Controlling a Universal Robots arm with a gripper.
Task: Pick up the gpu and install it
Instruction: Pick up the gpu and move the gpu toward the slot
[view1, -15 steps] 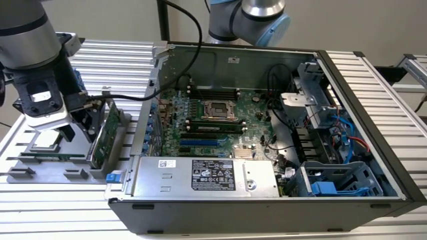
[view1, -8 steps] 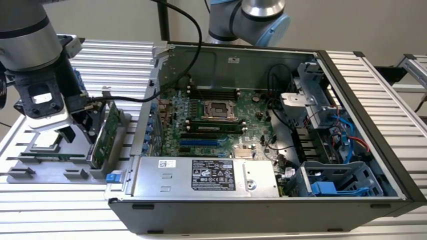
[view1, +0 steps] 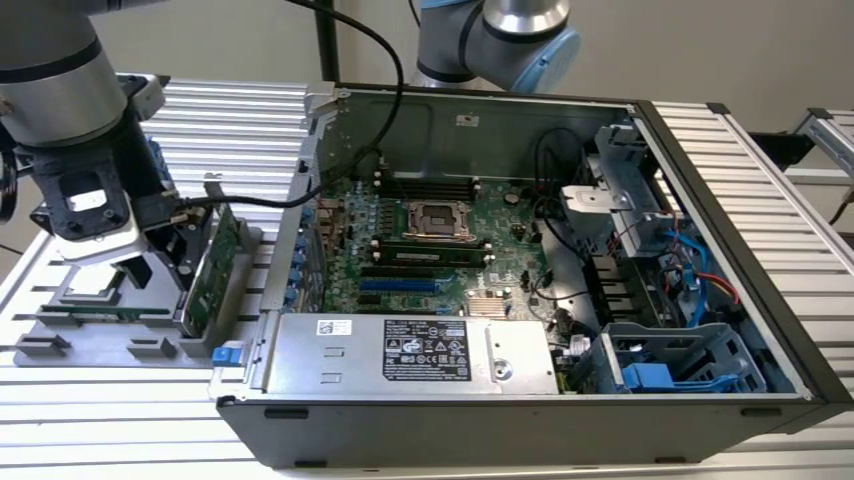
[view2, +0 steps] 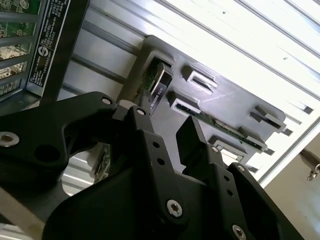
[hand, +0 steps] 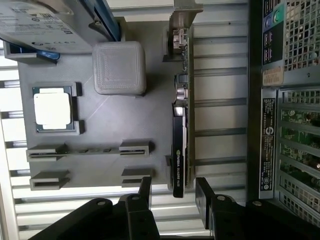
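The gpu (view1: 210, 268) stands on edge in the grey holder tray (view1: 94, 345), just outside the computer case on the exterior view's left, its green board facing the case. In the first wrist view the gpu (hand: 178, 145) shows edge-on, black cooler side and silver bracket end visible. My gripper (hand: 175, 196) is open above the card's near end, one finger on each side of its line and not touching it. The second wrist view shows the fingers (view2: 147, 150) apart with the gpu (view2: 159, 86) beyond them. In the exterior view the gripper (view1: 163, 258) hangs right beside the card.
The tray also holds a processor chip (hand: 52, 110), a grey block (hand: 119, 67), a memory stick (hand: 92, 150) and a hard drive in a blue caddy (hand: 45, 25). The open computer case (view1: 721, 230) lies to the right, with motherboard (view1: 427, 240) and power supply (view1: 414, 355). A second arm (view1: 507, 40) stands behind.
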